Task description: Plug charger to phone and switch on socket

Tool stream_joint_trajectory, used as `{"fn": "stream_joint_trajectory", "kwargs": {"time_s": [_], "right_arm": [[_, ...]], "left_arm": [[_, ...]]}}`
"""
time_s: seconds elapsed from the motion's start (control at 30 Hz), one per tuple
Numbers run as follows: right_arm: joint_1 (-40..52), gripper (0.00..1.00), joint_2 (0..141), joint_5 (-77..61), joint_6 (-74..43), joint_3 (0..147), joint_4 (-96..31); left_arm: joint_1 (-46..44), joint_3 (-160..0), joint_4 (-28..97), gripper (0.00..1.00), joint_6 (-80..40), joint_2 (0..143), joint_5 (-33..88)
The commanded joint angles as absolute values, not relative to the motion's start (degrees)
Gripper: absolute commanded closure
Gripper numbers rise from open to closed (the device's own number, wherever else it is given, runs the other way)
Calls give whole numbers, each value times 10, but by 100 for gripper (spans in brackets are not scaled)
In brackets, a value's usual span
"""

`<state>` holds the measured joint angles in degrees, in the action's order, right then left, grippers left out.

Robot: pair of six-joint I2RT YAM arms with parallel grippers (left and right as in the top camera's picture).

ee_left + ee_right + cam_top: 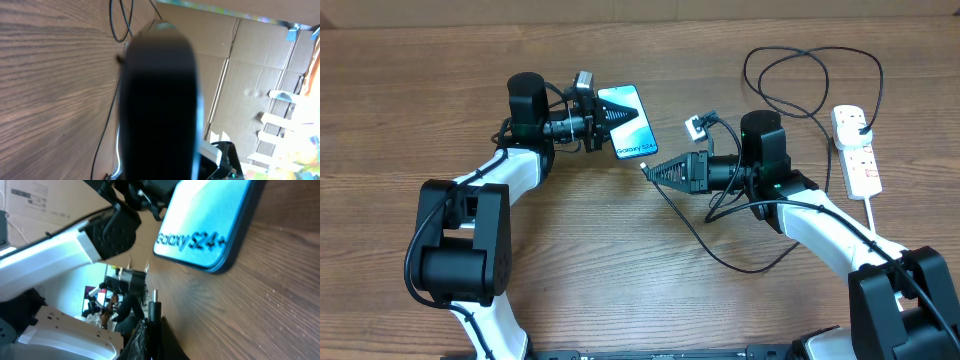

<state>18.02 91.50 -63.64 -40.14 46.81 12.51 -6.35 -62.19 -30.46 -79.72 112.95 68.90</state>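
Observation:
The phone [628, 120] shows a lit blue-and-white screen with small text and lies angled left of centre. My left gripper [604, 120] is shut on its left end; in the left wrist view the phone [160, 100] fills the middle as a dark blur. My right gripper [656, 170] is shut on the charger's small plug tip [645, 167], just below the phone's near end. From the right wrist, the tip [155, 302] points up toward the phone [205, 225], a short gap apart. The charger cable [750, 268] loops to the white plug [857, 121] in the socket [860, 160].
The socket's thick white cord [876, 215] runs down behind my right arm. Charger cable loops [800, 55] lie at the back right. Cardboard boxes [250, 60] stand beyond the table edge. My left arm's white link [50, 255] crosses the right wrist view.

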Motion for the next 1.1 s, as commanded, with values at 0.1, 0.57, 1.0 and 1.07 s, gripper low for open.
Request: {"fn": "stream_joint_trajectory", "kwargs": {"time_s": [0.1,0.57,1.0,1.07], "right_arm": [[175,96,949,-631,-496,469,181],[175,96,958,-620,-543,469,227],[175,96,959,-600,-571,469,250],[175,96,959,-598,-573,469,250]], "left_arm": [[-65,-635,-340,95,-810,1129,680],[-70,-635,-337,96,-834,1129,655],[-73,-635,-337,96,-834,1129,655],[-73,-635,-337,95,-834,1129,655]]}}
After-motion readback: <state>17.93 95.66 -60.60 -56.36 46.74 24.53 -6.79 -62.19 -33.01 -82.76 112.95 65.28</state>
